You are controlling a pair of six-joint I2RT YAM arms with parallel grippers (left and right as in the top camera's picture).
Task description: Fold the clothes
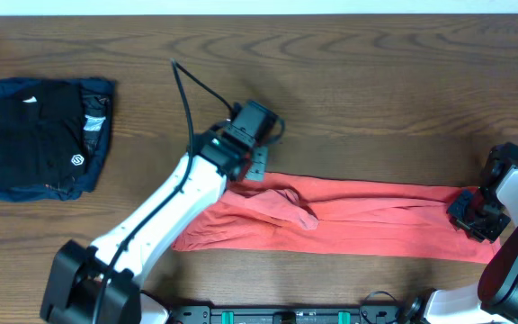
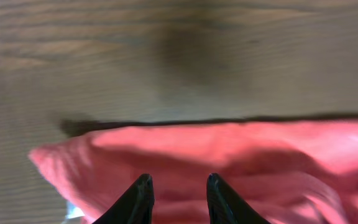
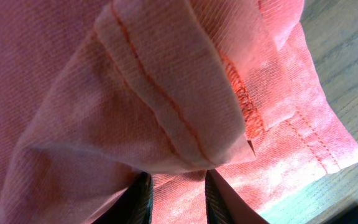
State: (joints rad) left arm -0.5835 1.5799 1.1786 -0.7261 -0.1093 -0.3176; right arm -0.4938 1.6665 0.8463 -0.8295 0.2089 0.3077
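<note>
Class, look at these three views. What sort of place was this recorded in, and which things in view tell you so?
Probably a robotics lab bench for laundry folding: a bare wooden table, two robot arms working a coral-red T-shirt, and folded garments stacked at the side.

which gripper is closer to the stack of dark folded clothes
Left. The left gripper sits mid-table, nearer the dark folded stack; the right gripper is at the far end.

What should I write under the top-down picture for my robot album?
Two robot arms work over a coral-red T-shirt lying in a long strip beside a folded black garment.
</note>
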